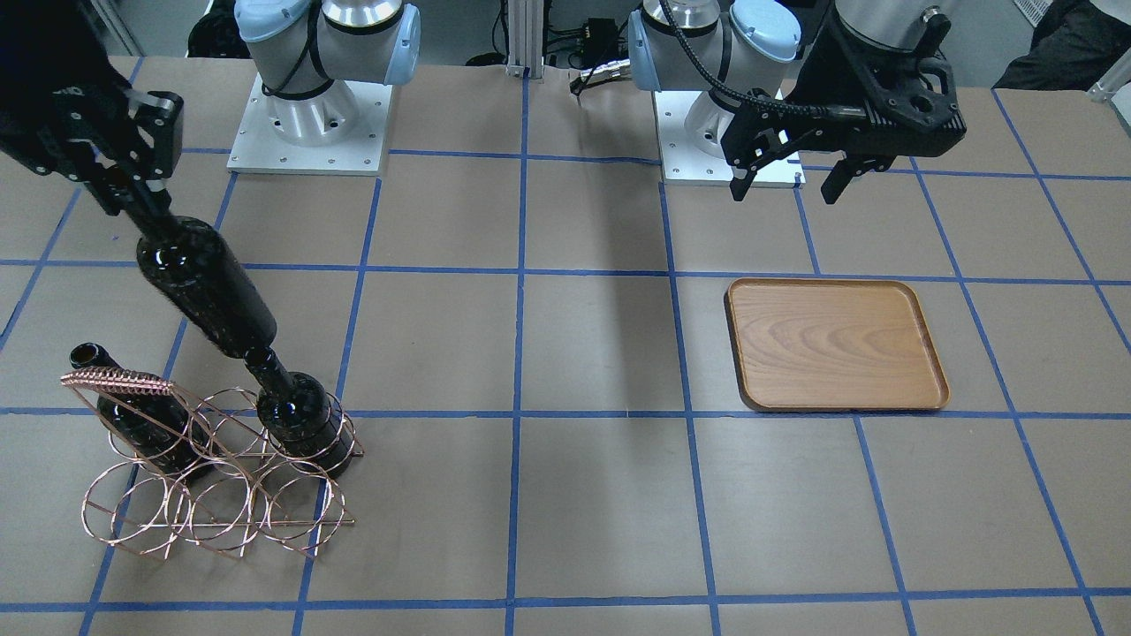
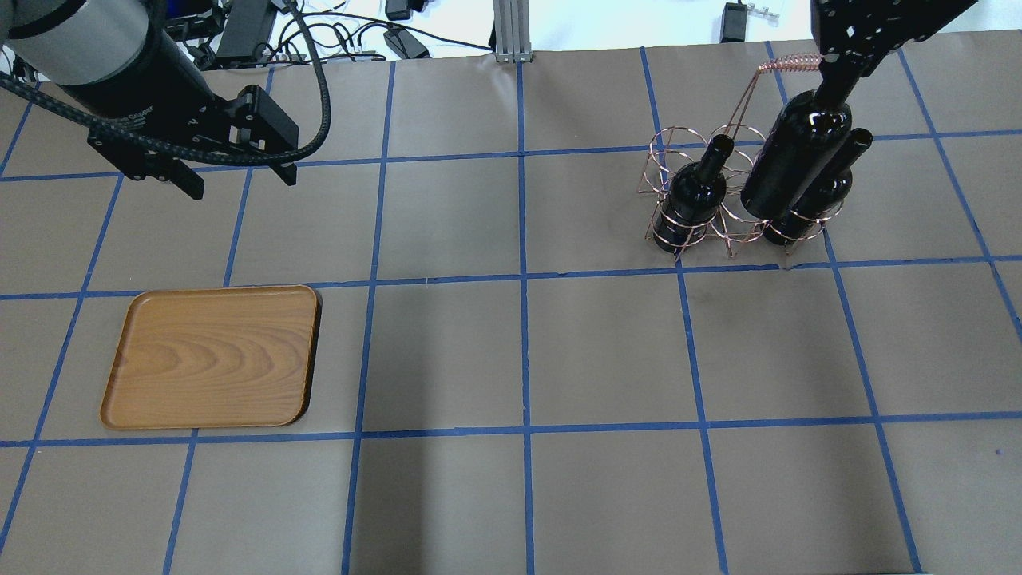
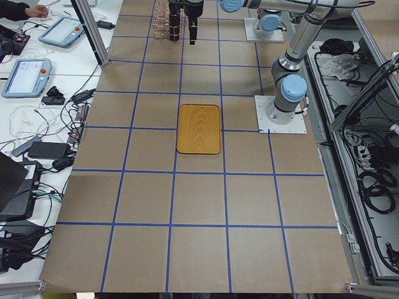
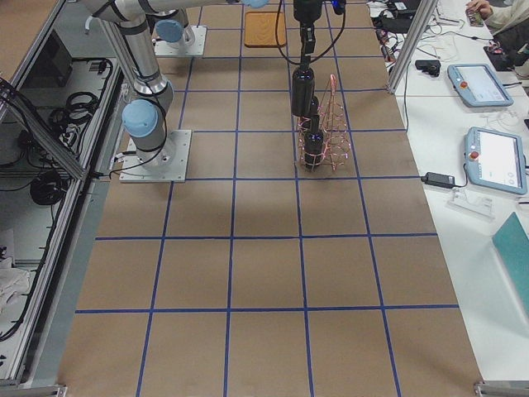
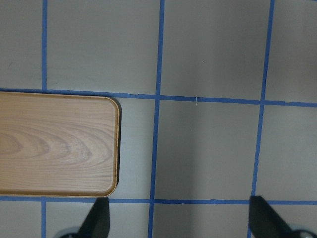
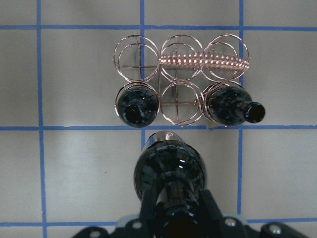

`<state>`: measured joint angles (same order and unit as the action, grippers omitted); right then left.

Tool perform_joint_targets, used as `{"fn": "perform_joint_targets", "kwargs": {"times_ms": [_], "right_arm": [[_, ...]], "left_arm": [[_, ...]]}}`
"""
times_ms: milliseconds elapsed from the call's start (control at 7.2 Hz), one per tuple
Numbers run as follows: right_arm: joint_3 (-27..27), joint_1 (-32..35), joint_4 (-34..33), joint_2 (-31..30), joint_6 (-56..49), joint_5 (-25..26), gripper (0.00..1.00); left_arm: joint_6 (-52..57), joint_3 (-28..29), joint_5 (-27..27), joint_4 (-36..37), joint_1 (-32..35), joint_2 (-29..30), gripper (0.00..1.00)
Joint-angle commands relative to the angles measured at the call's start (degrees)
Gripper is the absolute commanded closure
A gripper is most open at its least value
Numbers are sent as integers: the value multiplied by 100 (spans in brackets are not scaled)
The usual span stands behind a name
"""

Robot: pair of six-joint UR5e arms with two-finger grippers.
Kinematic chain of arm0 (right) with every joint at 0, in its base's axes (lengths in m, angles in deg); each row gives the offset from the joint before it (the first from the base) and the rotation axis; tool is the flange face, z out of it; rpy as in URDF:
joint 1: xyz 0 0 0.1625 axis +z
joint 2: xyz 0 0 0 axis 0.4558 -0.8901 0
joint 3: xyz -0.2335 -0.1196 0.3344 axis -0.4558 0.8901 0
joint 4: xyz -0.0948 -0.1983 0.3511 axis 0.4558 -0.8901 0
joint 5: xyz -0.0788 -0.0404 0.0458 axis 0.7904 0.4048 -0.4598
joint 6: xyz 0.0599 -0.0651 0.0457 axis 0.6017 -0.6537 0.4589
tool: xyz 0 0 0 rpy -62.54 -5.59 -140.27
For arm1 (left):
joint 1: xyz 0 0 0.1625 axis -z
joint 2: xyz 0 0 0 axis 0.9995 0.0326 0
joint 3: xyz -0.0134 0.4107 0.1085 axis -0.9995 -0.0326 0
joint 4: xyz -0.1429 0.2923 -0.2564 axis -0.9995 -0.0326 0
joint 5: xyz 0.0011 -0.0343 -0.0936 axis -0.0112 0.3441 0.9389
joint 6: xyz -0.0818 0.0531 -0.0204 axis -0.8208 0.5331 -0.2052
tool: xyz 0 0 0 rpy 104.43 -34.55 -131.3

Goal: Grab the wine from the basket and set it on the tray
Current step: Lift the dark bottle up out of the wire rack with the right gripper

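Firmly clamped on the neck of the wine (image 1: pixel 208 287), the right arm's jaws held the dark bottle aloft, its base just above the copper wire basket (image 1: pixel 221 503), where two more bottles (image 1: pixel 305 424) stood in its rings. Well across the table (image 1: pixel 601 512), the left arm's jaws hung spread wide, holding nothing, near the wooden tray (image 1: pixel 835 344), on the basket's side of it.

Wine (image 1: pixel 208 287) above basket (image 1: pixel 119 382) with two bottles (image 1: pixel 300 424); tray (image 1: pixel 835 344) well apart.
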<state>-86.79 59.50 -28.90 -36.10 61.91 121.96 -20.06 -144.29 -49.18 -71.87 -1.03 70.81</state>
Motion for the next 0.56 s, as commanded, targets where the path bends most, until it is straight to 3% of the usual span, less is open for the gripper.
{"fn": "perform_joint_targets", "kwargs": {"times_ms": [0, 417], "right_arm": [[-141, 1209, 73, -9, 1613, 73, 79], [-634, 2689, -1058, 541, 3429, 161, 79]], "left_arm": [[0, 0, 6, 0, 0, 0, 0], [0, 0, 6, 0, -9, 0, 0]]}}
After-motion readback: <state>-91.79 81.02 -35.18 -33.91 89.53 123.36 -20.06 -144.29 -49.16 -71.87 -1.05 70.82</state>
